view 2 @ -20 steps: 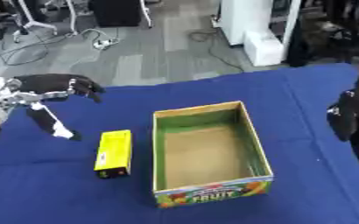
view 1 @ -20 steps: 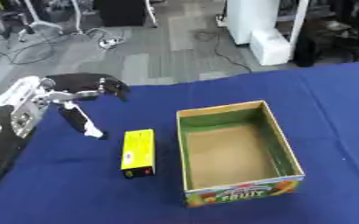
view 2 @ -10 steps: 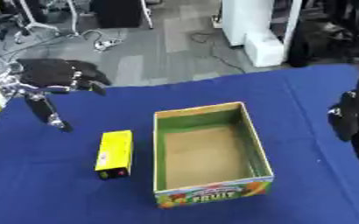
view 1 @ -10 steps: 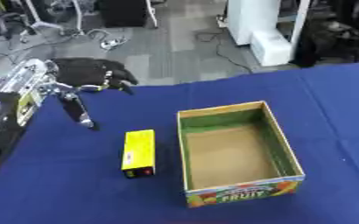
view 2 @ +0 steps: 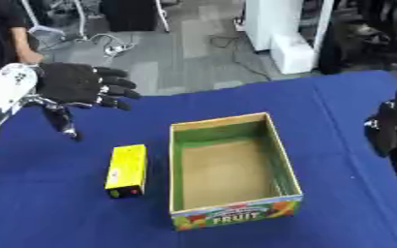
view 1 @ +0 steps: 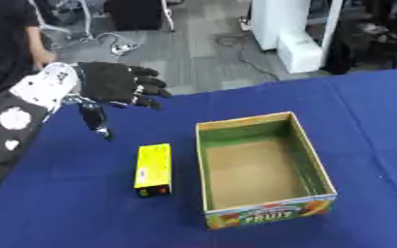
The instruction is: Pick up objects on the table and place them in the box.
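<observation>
A yellow rectangular box lies flat on the blue table, just left of the open cardboard fruit box, whose inside holds nothing. My left hand hovers above the table at the upper left, fingers spread and relaxed, holding nothing, up and to the left of the yellow box. My right hand shows at the right edge of the right eye view, dark and raised, well to the right of the fruit box; its fingers cannot be made out.
The blue table ends at its far edge near my left hand; grey floor with cables and white equipment lies beyond. A person in dark clothes stands at the far left.
My left hand has risen and moved right, toward the far edge, with its fingers opening out. The yellow box and the fruit box have not moved.
</observation>
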`<state>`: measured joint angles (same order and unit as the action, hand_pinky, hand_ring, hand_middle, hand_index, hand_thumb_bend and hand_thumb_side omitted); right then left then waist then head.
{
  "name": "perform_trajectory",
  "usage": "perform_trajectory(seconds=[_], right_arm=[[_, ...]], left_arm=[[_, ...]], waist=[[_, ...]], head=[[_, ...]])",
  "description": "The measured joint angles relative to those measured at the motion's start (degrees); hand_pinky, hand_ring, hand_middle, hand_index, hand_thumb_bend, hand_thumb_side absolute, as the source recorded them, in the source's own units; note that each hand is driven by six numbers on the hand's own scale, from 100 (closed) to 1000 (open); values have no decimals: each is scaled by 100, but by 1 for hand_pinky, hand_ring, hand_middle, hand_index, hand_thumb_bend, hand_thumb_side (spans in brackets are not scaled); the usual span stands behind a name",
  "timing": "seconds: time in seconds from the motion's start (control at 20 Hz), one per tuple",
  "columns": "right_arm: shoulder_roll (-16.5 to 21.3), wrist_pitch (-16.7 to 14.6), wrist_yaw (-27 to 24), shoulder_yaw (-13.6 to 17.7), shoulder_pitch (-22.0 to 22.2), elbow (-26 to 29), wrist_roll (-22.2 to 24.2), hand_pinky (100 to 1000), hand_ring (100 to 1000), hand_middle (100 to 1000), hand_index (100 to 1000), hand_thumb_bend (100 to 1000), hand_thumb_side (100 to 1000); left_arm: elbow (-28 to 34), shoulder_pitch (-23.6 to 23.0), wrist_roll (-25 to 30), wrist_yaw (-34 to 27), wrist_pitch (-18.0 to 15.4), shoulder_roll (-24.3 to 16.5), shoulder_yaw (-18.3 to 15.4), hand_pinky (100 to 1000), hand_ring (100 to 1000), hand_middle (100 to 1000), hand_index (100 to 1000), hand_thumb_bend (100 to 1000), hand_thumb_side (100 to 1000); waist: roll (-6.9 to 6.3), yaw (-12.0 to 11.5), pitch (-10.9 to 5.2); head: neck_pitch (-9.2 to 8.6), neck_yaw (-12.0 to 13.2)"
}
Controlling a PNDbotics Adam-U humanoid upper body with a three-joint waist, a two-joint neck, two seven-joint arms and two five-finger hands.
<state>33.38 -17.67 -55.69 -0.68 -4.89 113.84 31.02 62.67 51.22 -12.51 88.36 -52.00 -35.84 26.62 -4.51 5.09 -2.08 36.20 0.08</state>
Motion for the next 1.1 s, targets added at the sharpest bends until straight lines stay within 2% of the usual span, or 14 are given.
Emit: perform_trajectory(seconds=[0.2,0.7,0.9,1.1], right_arm=[[1,7,-7,0,0,0,6,147,311,391,501,100,1000],[41,22,-7,-1,0,0,8,147,311,391,501,100,1000],[41,30,-7,-1,-1,0,2,147,311,391,501,100,1000],[41,32,-7,-2,-3,0,1,147,311,391,501,100,1000]], left_arm=[[-262,42,-894,998,143,2,85,1000,1000,940,891,760,317],[-1097,196,-2024,3273,1273,74,48,1000,998,922,872,770,333],[-1287,242,-2267,3803,1516,137,14,1000,990,919,876,785,347],[-1299,283,-2317,3887,1566,205,23,1000,985,915,876,795,358]], waist=[[-3,1,0],[-8,-2,-1],[-10,7,-1],[-16,12,-1]], head=[[0,1],[1,2],[1,2],[1,2]])
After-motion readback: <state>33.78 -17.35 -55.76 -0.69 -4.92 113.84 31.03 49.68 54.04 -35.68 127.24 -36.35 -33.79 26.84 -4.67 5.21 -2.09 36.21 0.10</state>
